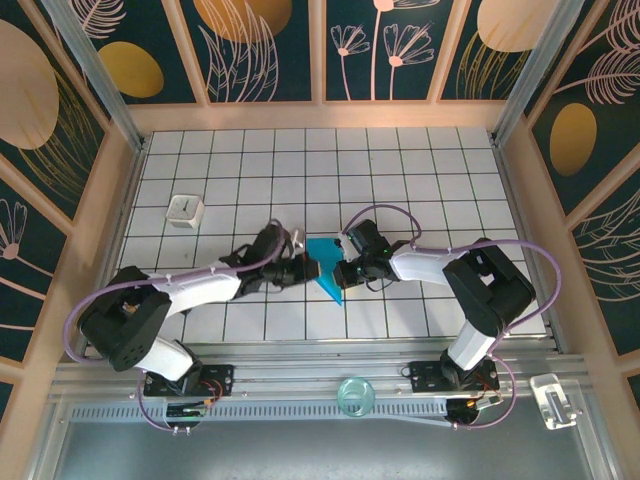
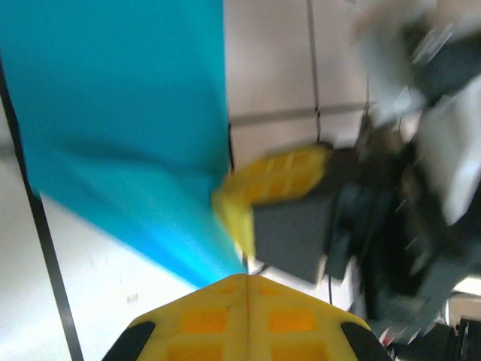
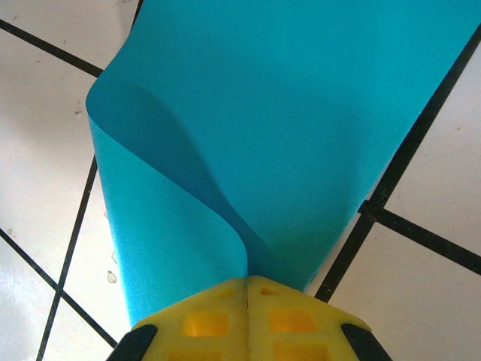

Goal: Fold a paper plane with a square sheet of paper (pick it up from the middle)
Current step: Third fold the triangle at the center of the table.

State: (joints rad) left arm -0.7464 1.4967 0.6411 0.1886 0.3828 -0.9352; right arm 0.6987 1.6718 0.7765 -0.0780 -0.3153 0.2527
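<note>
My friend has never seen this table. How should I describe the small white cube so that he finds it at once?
Look at the white tiled table with black grid lines, then at its left side. The small white cube stands there alone on the tiles. It is boxy and white, while the teal paper sheet in the middle is thin and coloured.

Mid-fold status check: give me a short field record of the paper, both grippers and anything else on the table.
paper: square sheet of paper, teal, one side curled over, lying between the two arms
right arm: right gripper, fingers shut on the curled edge
left arm: left gripper, fingers shut at the paper's edge; hold unclear, view blurred
other: small white cube, far left, apart from the paper
</note>
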